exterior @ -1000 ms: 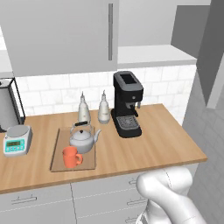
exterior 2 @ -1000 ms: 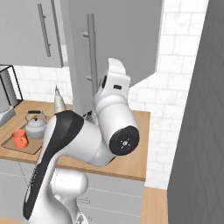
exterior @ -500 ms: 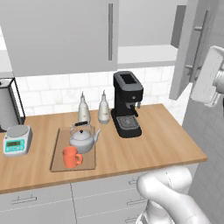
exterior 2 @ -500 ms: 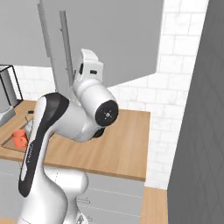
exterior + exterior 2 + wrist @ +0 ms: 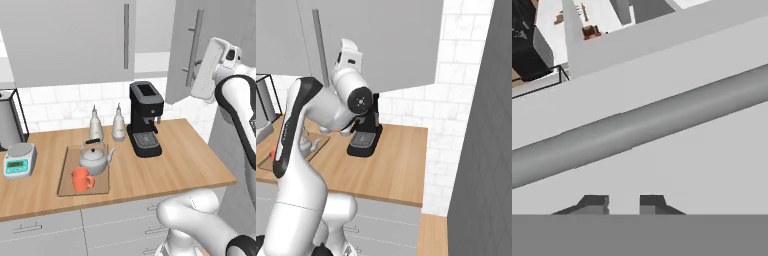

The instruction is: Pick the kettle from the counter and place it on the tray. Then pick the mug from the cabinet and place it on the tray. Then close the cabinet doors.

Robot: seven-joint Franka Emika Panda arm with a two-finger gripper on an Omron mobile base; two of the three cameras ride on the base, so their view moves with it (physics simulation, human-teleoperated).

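Closing the cabinet doors: kettle point(image 5: 95, 158) and mug point(image 5: 80, 179) sit on the tray point(image 5: 64, 170).
The gripper point(image 5: 622, 202), jaws slightly apart and holding nothing, faces the right door point(image 5: 180, 60)'s bar handle point(image 5: 637, 131); next push it shut.

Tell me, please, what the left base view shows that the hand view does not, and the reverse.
Left base view: the kettle and mug standing on the tray, left of the coffee machine on the counter. Hand view: the claw close up, tips slightly apart with nothing between them, just short of the bar handle. Both: that handle and its right cabinet door, not fully shut.
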